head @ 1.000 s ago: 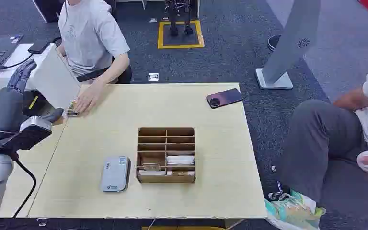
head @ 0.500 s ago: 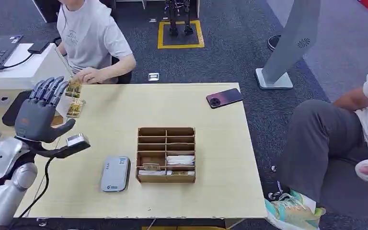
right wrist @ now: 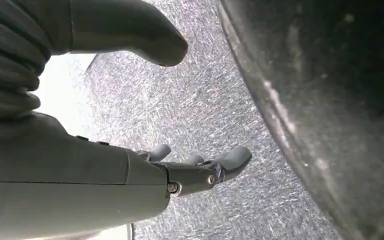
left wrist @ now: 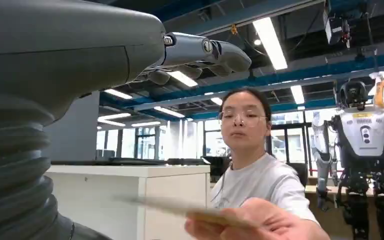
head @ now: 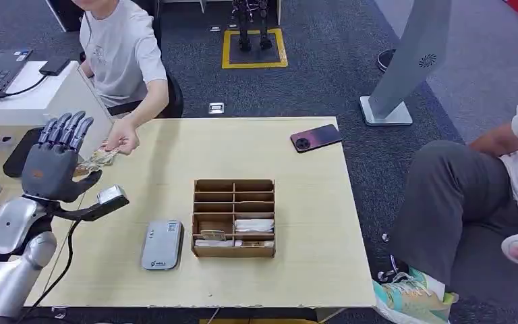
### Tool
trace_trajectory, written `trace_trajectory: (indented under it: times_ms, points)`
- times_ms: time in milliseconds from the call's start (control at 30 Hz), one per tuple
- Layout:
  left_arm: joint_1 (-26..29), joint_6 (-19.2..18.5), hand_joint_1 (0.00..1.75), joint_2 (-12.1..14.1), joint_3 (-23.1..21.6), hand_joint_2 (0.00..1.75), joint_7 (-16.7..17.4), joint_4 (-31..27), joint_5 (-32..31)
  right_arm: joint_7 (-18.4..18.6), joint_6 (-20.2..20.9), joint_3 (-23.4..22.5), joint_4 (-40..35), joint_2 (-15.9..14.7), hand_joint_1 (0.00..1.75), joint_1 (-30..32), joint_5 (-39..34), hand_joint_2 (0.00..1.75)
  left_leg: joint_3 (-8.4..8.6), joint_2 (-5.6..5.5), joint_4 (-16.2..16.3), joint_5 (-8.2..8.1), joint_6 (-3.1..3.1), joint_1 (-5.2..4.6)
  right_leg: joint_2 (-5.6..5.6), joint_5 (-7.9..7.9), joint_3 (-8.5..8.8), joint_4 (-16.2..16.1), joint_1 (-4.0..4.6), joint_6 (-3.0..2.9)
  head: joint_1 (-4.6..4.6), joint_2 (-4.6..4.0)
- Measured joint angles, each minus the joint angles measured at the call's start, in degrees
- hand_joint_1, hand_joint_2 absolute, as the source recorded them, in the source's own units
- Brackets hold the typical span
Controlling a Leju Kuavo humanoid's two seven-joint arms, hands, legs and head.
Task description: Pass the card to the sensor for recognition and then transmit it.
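The left hand is hovering over the counter's far left corner, palm raised, fingers spread and holding nothing. Just beyond its thumb side, a person's hand is offering the card, which is lying flat with its long axis pointing toward the waiting palm. In the left wrist view the card is blurred but coming in edge-first. The right hand is hanging over the floor, fingers apart, so the left looks like the one to receive. The grey sensor is waiting near the front edge, beside the wooden organizer.
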Motion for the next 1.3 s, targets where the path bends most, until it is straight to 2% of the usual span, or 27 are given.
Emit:
trace_trajectory:
  times_ms: [233,633,767,1000,1133,1200,1300]
  points:
    - [-0.94,-1.75,1.75,-0.15,-0.09,1.75,0.13,1.31,0.77,0.15,-0.20,0.00,0.00,0.00,0.00,0.01,-0.07,1.75,0.00,0.00,0.00,0.00,0.00,0.00,0.00,0.00,0.00,0.00,0.00,0.00,0.00,0.00]
    - [-1.64,-2.25,1.75,-0.17,-0.20,1.75,0.02,2.67,2.64,0.22,-0.61,0.00,0.07,0.00,0.00,0.01,-0.04,1.75,-0.01,0.00,0.00,0.00,0.00,0.00,0.01,0.00,0.00,0.00,0.00,0.00,0.00,0.00]
    - [-1.63,-2.58,1.75,-0.31,-0.20,1.75,-1.44,2.71,5.40,0.22,-0.63,0.00,0.07,0.00,0.00,0.01,-0.04,1.75,-0.02,0.00,0.00,0.00,0.00,0.00,0.00,0.00,0.00,0.00,0.00,0.00,0.00,0.00]
    - [-1.62,-2.73,1.75,-0.70,-0.20,1.75,-1.85,2.71,6.27,0.22,-0.63,0.00,0.07,0.00,0.00,0.01,-0.04,1.75,-0.02,-0.01,0.00,0.00,0.00,0.00,-0.01,0.00,0.00,0.00,0.00,0.00,0.00,0.00]
    - [-1.21,-3.27,1.75,-0.83,-0.20,1.75,-4.09,2.71,10.61,0.22,-0.57,0.00,0.07,0.00,0.00,0.02,-0.04,1.75,-0.02,-0.01,0.00,0.00,0.00,0.00,-0.01,0.00,0.01,0.00,0.00,0.00,0.00,0.00]
    - [-0.78,-6.19,1.75,-1.77,-0.11,1.75,-4.37,2.64,15.49,0.44,-0.59,0.00,0.07,0.00,0.00,0.02,-0.11,1.75,-0.02,-0.05,0.00,0.00,0.00,-0.01,-0.06,0.00,0.01,0.00,0.00,0.01,-0.02,0.00]
    - [-0.16,-19.46,1.75,-4.02,0.13,1.75,-2.20,2.23,29.42,0.81,-0.61,-0.02,0.09,0.00,0.00,0.03,-0.57,1.75,-0.05,-0.12,0.00,0.00,0.01,-0.02,-0.10,0.00,0.04,0.00,0.00,0.01,0.02,0.00]
